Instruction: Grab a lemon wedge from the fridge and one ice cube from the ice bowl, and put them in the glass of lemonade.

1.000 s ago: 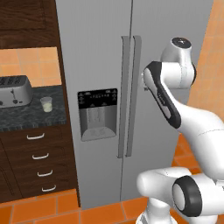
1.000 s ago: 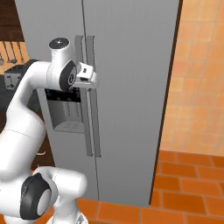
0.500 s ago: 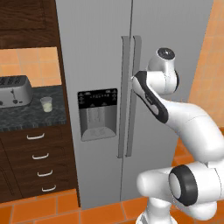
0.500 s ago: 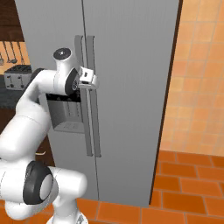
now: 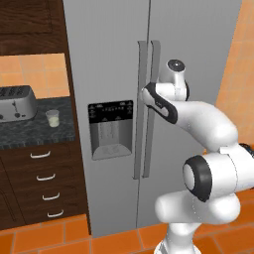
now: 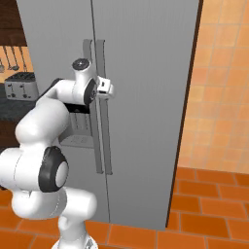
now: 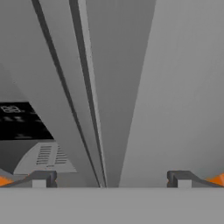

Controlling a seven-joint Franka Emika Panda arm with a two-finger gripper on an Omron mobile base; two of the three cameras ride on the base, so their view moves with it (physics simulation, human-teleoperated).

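I see the gripper [image 7: 111, 179] spread wide, holding nothing. It faces the closed fridge [image 7: 175, 87] at the right-door handle [image 6: 103, 107].

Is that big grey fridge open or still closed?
Closed. Both doors of the fridge lie flush, with just a thin seam between the two handles. The open gripper sits at the handles without holding either.

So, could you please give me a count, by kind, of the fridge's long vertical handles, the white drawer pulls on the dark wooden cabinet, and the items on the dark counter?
Long vertical grey handles on the tall grey fridge: 2
White drawer pulls on the dark wooden cabinet: 4
Silver toaster: 1
Small clear glass of pale lemonade: 1
Total: 8
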